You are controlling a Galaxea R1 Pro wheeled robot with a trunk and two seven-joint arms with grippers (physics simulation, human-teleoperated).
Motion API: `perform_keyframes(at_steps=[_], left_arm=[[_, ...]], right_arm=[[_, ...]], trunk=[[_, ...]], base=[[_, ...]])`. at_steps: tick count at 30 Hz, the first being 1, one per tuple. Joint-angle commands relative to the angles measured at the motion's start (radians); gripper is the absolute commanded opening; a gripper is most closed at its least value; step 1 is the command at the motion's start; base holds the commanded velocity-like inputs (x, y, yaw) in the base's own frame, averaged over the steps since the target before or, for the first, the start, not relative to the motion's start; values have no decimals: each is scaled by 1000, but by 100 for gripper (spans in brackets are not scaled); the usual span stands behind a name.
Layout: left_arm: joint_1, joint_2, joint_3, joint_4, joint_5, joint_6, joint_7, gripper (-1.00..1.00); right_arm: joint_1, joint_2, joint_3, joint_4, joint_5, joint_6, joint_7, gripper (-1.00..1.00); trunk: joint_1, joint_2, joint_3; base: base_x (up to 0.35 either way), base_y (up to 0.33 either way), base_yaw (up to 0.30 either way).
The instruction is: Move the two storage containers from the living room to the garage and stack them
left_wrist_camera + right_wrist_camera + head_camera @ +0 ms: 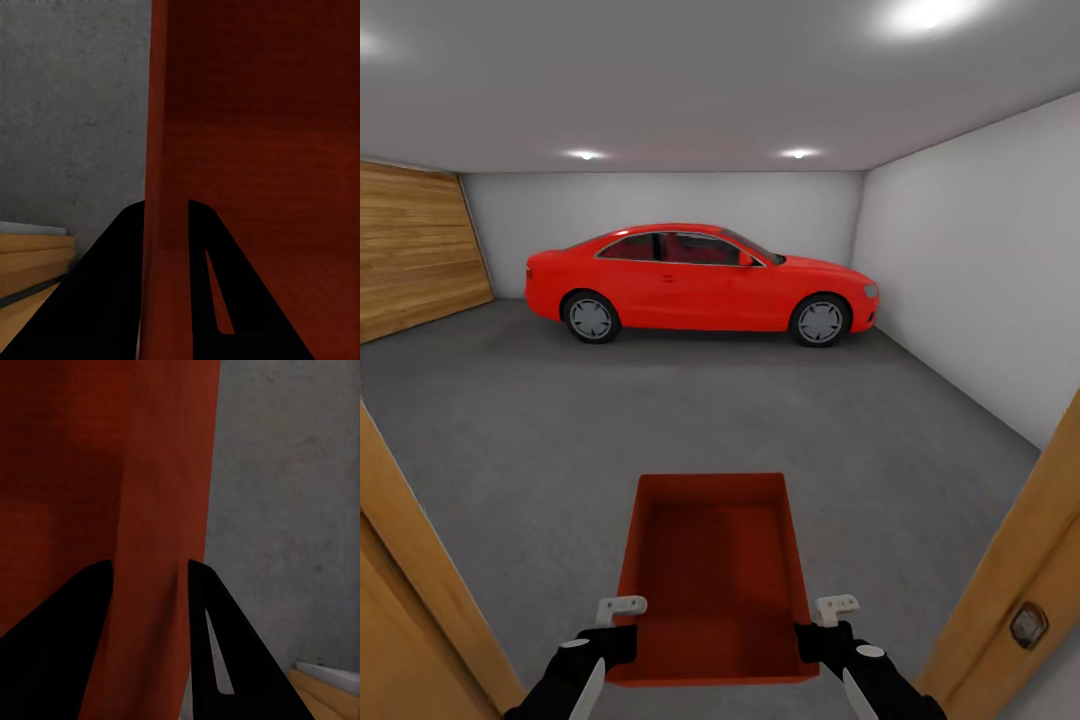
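Note:
One red-orange storage container (712, 570) hangs in front of me, carried between both arms above the dark grey garage floor (540, 440). My left gripper (618, 625) is shut on the container's left wall (169, 225), one black finger on each side of it. On the opposite wall (154, 585) my right gripper (825, 625) is clamped the same way. The bin is empty inside.
I stand in a doorway, with wooden door frame posts at the left (410, 560) and right (1020, 570). A red car (700, 282) is parked across the back of the garage. A wood-panelled wall (415, 245) runs along the left, a pale wall (980, 260) along the right.

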Motion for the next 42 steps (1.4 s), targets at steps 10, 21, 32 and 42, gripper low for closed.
perform_keyframes(at_steps=[10,21,32,42], left_arm=[[0,2,0,0,-16,8,22,-100],[0,2,0,0,-16,8,22,-100],[0,2,0,0,-16,8,22,-100],[0,2,0,0,-16,8,22,-100]], right_arm=[[-1,-1,7,-24,-14,-13,26,-100],[-1,-1,7,-24,-14,-13,26,-100],[-1,-1,7,-24,-13,-13,26,-100],[-1,0,7,-24,-13,-13,26,-100]], trunk=[[0,-1,-2],[0,-1,-2],[0,-1,-2],[0,-1,-2]], base=[[270,0,0],[36,52,0],[2,5,0],[1,0,0]])
